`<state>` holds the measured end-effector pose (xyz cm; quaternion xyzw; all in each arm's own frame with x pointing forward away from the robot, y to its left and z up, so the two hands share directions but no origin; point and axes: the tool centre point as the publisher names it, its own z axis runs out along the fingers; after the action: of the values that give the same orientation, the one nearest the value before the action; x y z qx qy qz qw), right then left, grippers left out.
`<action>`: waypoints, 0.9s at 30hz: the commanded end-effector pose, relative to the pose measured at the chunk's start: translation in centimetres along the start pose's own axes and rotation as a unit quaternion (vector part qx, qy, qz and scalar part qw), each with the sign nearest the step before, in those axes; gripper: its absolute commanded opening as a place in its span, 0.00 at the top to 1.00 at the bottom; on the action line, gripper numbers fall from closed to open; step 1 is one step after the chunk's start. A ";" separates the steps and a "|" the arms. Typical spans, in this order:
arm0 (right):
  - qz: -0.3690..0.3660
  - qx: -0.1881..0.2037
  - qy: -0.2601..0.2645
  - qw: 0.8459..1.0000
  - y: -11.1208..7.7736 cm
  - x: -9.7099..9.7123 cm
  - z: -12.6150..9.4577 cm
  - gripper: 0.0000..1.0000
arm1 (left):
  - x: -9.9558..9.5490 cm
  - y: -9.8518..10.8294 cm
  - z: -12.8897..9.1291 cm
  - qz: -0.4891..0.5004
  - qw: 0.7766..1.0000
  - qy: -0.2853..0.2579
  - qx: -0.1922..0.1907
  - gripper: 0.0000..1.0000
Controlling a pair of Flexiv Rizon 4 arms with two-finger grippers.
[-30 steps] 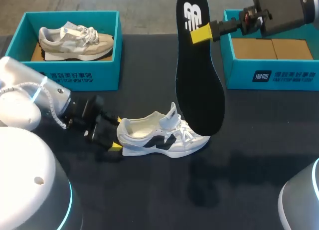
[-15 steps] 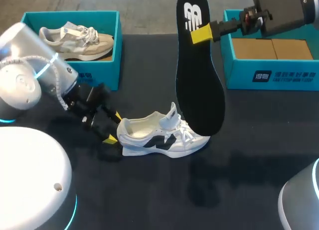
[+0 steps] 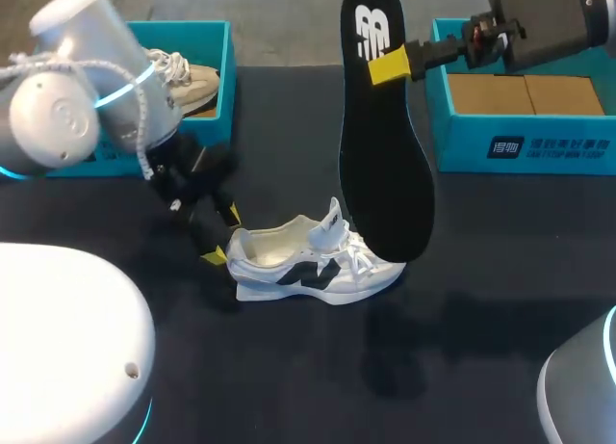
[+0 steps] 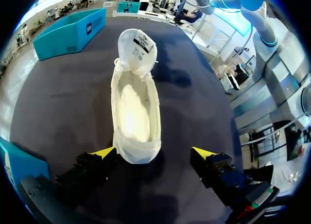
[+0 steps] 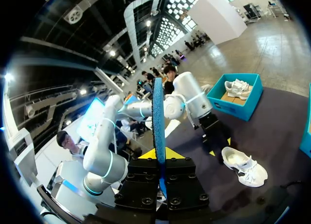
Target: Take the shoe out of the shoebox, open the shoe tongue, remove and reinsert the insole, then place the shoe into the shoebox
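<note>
Shoe (image 3: 313, 261): white upper, black mark on the side, white laces. It stands on its sole on the dark table (image 3: 481, 300), out of any box. The left wrist view looks down into it from the heel (image 4: 136, 107). The tongue is folded up and forward with its printed label showing, and the inside is pale and open.

Insole (image 3: 380, 145): black top face with a white logo near the heel end. The right wrist view shows it edge-on and blue (image 5: 158, 117). It hangs upright above the shoe, heel end up. Its toe end overlaps the shoe's laces in the head view; contact cannot be told.

Right gripper (image 3: 390, 65): high above the shoe, clamped on the insole near its heel end. The wrist view shows the insole pinched between both fingers (image 5: 160, 156).

Left gripper (image 3: 219, 234): just behind the shoe's heel. Fingers are spread wide, one yellow tip on each side of the heel (image 4: 154, 152). There is a gap on one side, so it grips nothing.

Empty box (image 3: 525, 145): teal, brown card floor, well beyond the shoe's toe side.

Second box (image 3: 217, 97): teal, well beyond the shoe's heel side. It holds a beige shoe (image 3: 192, 78), partly hidden by the left arm.
</note>
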<state>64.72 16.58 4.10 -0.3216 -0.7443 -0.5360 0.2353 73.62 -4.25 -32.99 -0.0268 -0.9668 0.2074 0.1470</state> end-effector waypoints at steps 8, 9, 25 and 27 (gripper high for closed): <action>0.001 0.002 0.000 1.000 0.2 0.0 0.3 1.00 | -0.2 -1.6 -1.1 0.007 0.994 0.001 -0.109 0.00; 0.001 0.002 0.000 1.000 0.2 0.0 0.3 1.00 | -0.2 -1.7 -1.1 0.008 0.993 0.000 -0.114 0.00; 0.001 0.002 0.000 1.000 0.2 0.0 0.3 1.00 | 0.0 -2.5 -1.2 0.011 0.992 -0.040 -0.117 0.00; 0.001 0.002 0.000 1.000 0.2 0.0 0.3 1.00 | 0.0 -2.6 -1.2 0.013 0.992 -0.045 -0.118 0.00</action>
<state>64.72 16.58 4.10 -0.3217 -0.7443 -0.5358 0.2353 74.49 -6.55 -30.99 -0.0473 -0.9891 0.0927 0.1039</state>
